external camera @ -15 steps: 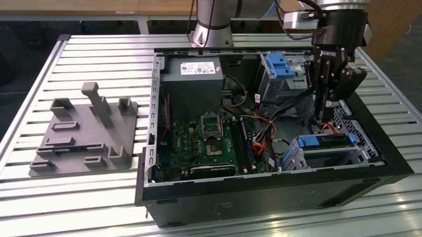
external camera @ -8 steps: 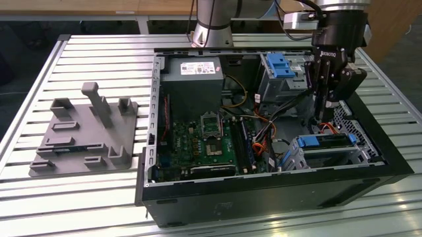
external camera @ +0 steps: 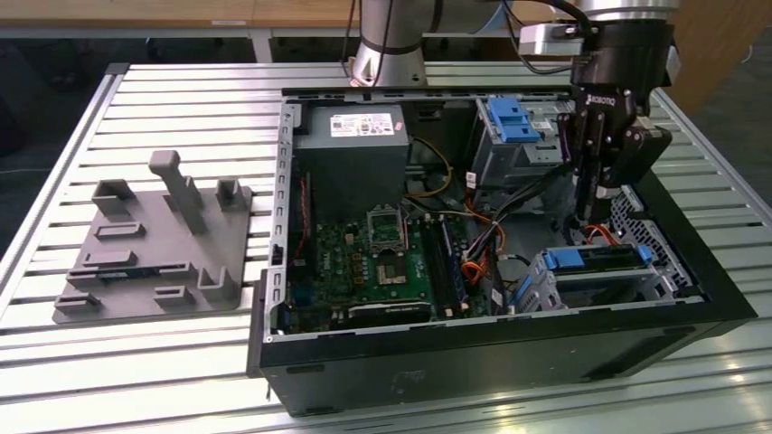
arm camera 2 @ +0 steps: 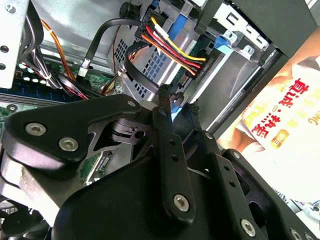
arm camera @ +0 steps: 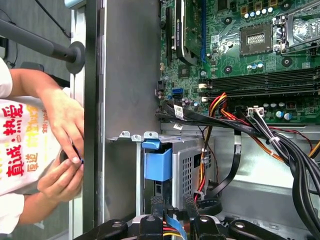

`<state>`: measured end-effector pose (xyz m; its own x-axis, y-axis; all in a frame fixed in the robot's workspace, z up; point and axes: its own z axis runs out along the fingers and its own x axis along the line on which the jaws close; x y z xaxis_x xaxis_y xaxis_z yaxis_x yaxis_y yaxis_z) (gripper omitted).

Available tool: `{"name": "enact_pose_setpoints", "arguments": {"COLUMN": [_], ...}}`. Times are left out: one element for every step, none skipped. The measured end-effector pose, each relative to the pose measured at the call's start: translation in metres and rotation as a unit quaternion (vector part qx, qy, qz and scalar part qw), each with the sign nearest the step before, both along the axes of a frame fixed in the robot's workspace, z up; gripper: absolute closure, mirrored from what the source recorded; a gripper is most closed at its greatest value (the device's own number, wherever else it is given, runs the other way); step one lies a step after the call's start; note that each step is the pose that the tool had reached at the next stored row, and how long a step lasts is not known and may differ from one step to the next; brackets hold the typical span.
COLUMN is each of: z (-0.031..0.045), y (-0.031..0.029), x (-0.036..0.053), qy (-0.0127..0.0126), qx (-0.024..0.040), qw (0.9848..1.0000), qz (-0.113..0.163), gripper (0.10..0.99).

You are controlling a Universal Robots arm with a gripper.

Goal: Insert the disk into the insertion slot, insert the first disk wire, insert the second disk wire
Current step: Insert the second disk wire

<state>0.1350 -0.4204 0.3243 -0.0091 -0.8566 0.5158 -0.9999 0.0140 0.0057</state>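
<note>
Pincer (arm camera 2: 179,100) slightly parted, tips (arm camera 2: 164,92) beside wire plug (arm camera 2: 186,74) at seated disk (external camera: 599,262) rear

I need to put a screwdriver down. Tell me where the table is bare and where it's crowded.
Bare slatted table in front of the grey fixture, and behind it toward the far edge. Crowded: inside the case, where cables and the pincer crowd the disk.

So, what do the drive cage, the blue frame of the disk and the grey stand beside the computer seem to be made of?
Insertion slot: bare silver sheet metal, with thin folded walls and punched holes.
Disk frame: bright blue plastic, smooth and evenly coloured, probably moulded.
Grey stand: matt, uniform grey with blocky shapes; likely plastic, though painted metal is possible.
</note>
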Motion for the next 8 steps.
{"name": "enact_pose_setpoints", "arguments": {"z": [0.0,0.0,0.0,0.0,-0.0001,-0.0001,-0.0001,-0.0001], "y": [-0.0001,-0.0003,-0.0004,-0.0006,-0.0007,-0.0009,-0.0011,-0.0014], "x": [0.0,0.0,0.0,0.0,0.0,0.0,0.0,0.0], "qy": [0.0,0.0,0.0,0.0,0.0,0.0,0.0,0.0], "qx": [0.0006,0.0014,0.0023,0.0034,0.0045,0.0057,0.0066,0.0076], "qw": [1.0,1.0,1.0,1.0,1.0,1.0,1.0,1.0], "qz": [0.0,0.0,0.0,0.0,0.0,0.0,0.0,0.0], "gripper": [0.784,0.784,0.784,0.784,0.784,0.8,0.867,0.89]}}
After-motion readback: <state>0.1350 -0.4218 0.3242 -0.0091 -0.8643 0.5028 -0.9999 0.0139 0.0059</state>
